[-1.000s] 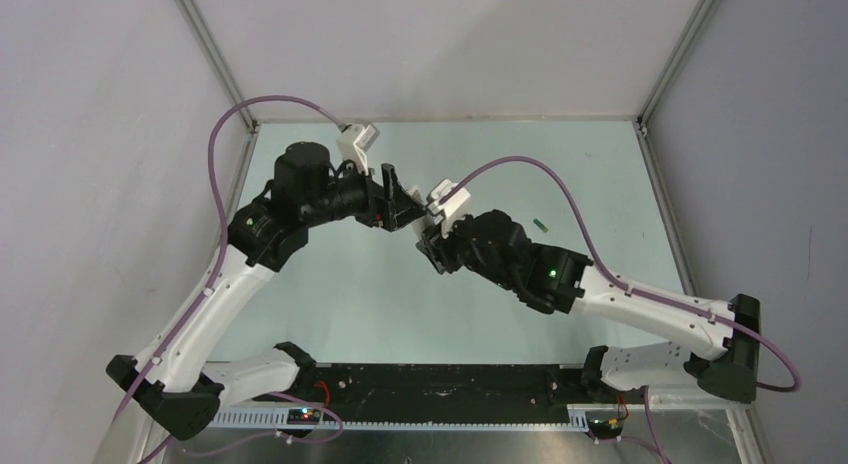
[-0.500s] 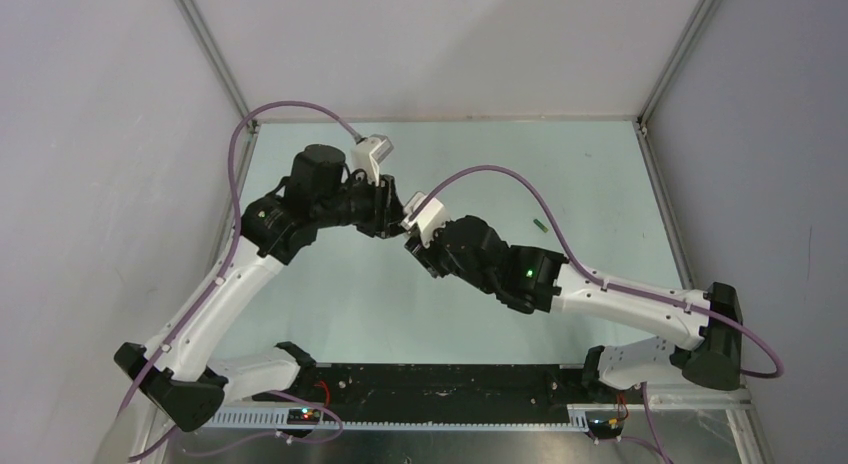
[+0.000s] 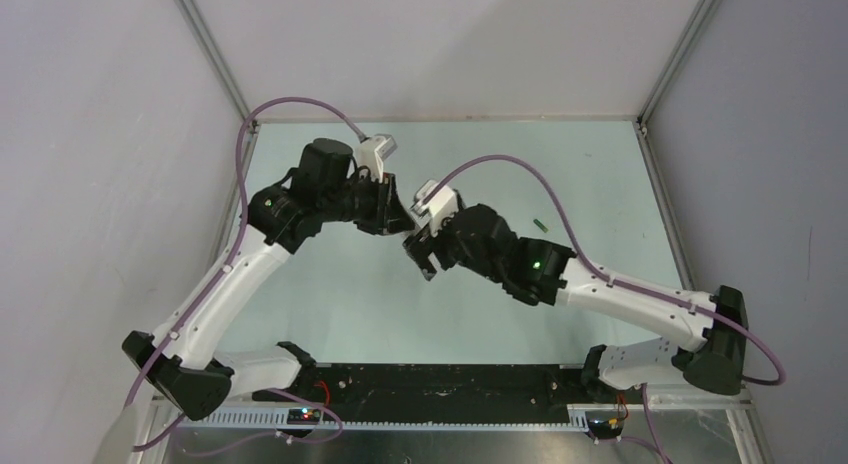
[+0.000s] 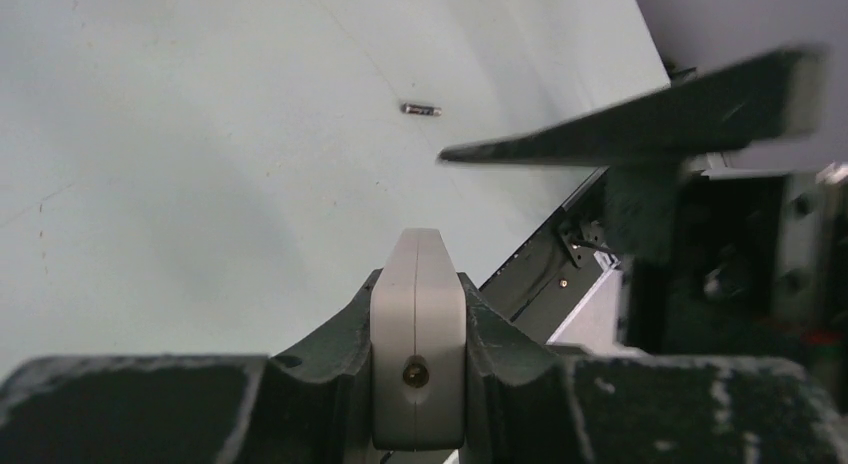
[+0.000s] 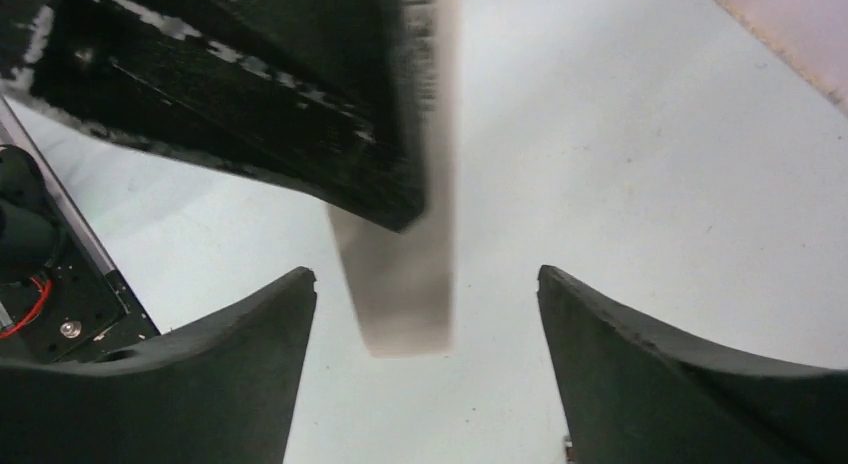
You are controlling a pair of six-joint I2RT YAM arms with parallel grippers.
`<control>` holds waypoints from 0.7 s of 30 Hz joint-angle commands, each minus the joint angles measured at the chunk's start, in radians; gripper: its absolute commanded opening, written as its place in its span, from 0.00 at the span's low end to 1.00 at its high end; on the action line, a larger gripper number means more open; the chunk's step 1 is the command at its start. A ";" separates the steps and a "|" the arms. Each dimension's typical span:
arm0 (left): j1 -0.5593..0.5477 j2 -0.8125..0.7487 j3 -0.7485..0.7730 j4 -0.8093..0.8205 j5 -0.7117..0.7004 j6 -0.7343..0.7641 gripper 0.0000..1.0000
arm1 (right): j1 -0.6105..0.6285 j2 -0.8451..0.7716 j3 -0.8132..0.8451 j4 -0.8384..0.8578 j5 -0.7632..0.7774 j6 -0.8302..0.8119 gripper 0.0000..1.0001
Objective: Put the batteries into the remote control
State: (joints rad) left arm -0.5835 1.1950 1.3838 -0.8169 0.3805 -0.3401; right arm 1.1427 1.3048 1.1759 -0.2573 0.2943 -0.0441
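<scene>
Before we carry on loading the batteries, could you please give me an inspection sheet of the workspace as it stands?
Surface: pale green table, faint scuffs.
Job's things: remote control held off the table in the left gripper; one battery lying on the table's right side; second battery, a dark one, also on the table.
Clutter: nothing seen.
Grippers: left gripper shut on the remote control; right gripper open, jaws flanking the remote's end without touching.
Cables: purple cables loop from both wrists.
Surroundings: grey walls, metal frame posts.

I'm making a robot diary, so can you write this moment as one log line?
left gripper: shut on remote control | right gripper: open, astride remote control, not touching | batteries: loose on table
</scene>
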 commanded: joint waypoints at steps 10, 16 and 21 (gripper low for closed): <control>0.130 0.054 0.266 -0.015 0.085 -0.107 0.00 | -0.372 -0.259 -0.153 0.303 -0.538 0.579 0.99; 0.164 0.078 0.322 0.016 0.199 -0.207 0.00 | -0.501 -0.206 -0.159 0.496 -0.664 0.987 0.86; 0.181 0.102 0.363 0.036 0.262 -0.298 0.00 | -0.512 -0.148 -0.159 0.639 -0.711 1.135 0.91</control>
State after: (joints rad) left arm -0.4191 1.2823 1.6882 -0.8276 0.5423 -0.5343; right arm 0.6327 1.1236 1.0203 0.1875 -0.3187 0.8673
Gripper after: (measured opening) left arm 0.282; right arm 0.885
